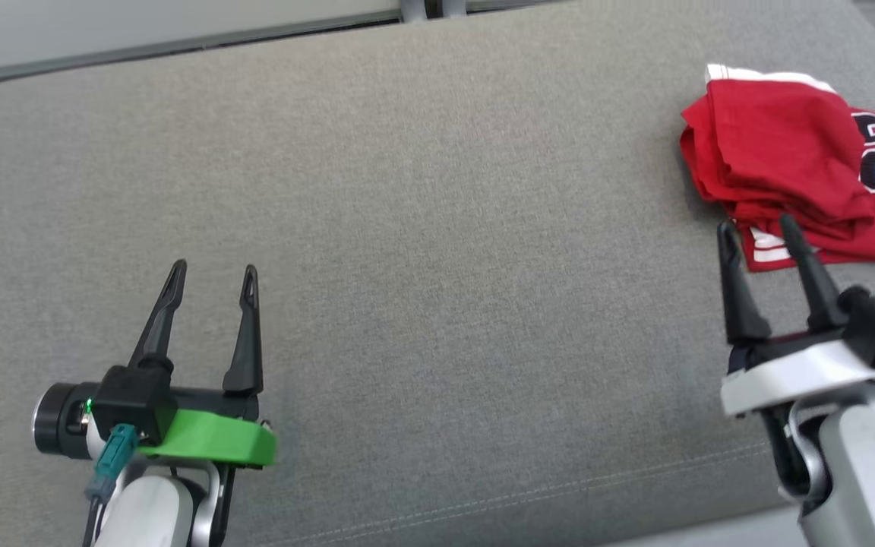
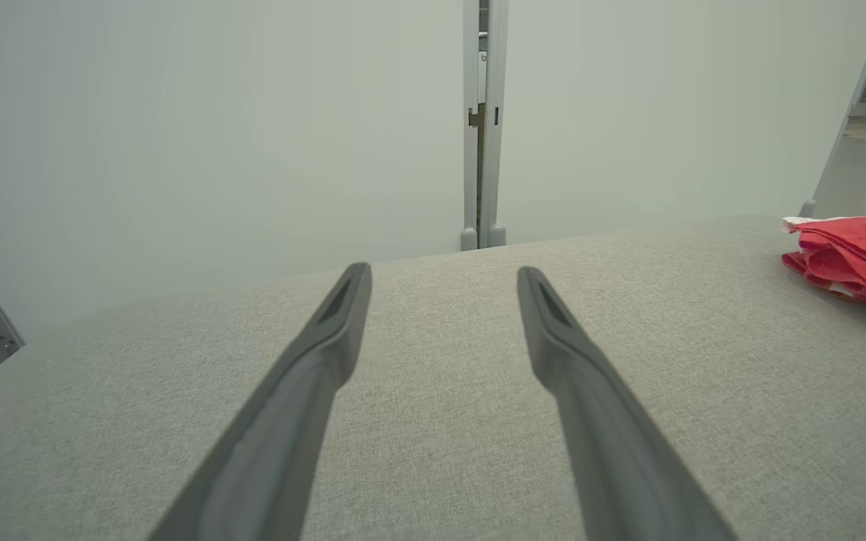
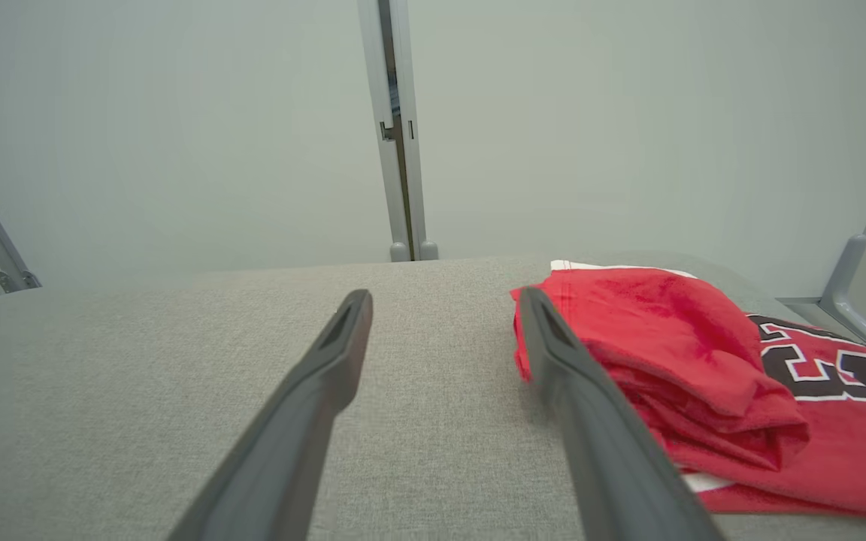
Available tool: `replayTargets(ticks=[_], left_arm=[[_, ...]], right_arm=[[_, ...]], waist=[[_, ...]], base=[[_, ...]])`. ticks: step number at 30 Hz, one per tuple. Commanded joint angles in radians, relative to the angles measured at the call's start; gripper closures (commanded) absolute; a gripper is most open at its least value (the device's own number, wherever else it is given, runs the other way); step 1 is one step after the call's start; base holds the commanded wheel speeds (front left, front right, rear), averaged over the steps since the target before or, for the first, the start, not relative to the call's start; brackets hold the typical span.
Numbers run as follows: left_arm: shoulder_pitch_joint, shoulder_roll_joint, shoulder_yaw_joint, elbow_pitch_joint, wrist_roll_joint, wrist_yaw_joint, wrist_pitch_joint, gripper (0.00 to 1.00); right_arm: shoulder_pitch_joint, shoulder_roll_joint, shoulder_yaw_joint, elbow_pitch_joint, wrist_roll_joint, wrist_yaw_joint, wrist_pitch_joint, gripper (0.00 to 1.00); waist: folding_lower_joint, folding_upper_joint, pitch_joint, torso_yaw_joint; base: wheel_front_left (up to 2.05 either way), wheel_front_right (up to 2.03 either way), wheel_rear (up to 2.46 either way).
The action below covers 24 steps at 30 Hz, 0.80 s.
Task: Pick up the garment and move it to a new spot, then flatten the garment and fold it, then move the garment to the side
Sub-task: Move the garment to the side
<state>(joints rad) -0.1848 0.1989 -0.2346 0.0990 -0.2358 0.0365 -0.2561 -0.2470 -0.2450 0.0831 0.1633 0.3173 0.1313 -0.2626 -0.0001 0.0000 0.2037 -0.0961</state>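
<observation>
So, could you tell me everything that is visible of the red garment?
The red garment looks like soft jersey cloth with white trim and black, white-edged numerals. It is folded into a loose, rumpled stack lying on the grey upholstered surface, at the robot's far right. The open right gripper hovers at its near edge; contact is unclear.

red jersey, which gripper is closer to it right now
Right. The right gripper is open right beside the near edge of the red jersey. The left gripper is open far off to its left, over the grey cushion.
</observation>
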Motion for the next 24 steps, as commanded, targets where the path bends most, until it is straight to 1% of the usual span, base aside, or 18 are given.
replayTargets(ticks=[1, 4, 12, 17, 24], left_arm=[[0.026, 0.009, 0.006, -0.006, -0.007, 0.009, 0.002, 0.0], [0.06, 0.015, 0.017, -0.011, -0.016, 0.019, 0.003, 0.0], [0.163, 0.012, 0.024, -0.013, -0.039, 0.032, -0.001, 0.0], [0.204, 0.011, 0.015, -0.007, -0.045, 0.023, -0.005, 0.0], [0.219, 0.014, 0.005, 0.01, -0.048, 0.024, -0.003, 0.0]], right_arm=[[0.04, 0.022, -0.003, -0.024, -0.016, -0.001, -0.002, 0.0], [0.095, 0.059, 0.0, -0.049, -0.043, -0.001, -0.002, 0.0], [0.225, 0.12, -0.02, -0.077, -0.103, -0.001, -0.002, 0.0], [0.285, 0.138, -0.02, -0.094, -0.131, -0.001, -0.002, 0.0], [0.321, 0.154, -0.016, -0.109, -0.162, -0.001, 0.001, 0.0]], waist=[[0.0001, 0.0, -0.057, 0.025], [0.0001, 0.0, -0.08, 0.03], [0.0001, 0.0, -0.164, 0.044], [0.0001, 0.0, -0.2, 0.049], [0.0001, 0.0, -0.214, 0.052]], base=[[0.0, 0.0, 0.0], [0.0, 0.0, 0.0], [0.0, 0.0, 0.0], [0.0, 0.0, 0.0], [0.0, 0.0, 0.0]])
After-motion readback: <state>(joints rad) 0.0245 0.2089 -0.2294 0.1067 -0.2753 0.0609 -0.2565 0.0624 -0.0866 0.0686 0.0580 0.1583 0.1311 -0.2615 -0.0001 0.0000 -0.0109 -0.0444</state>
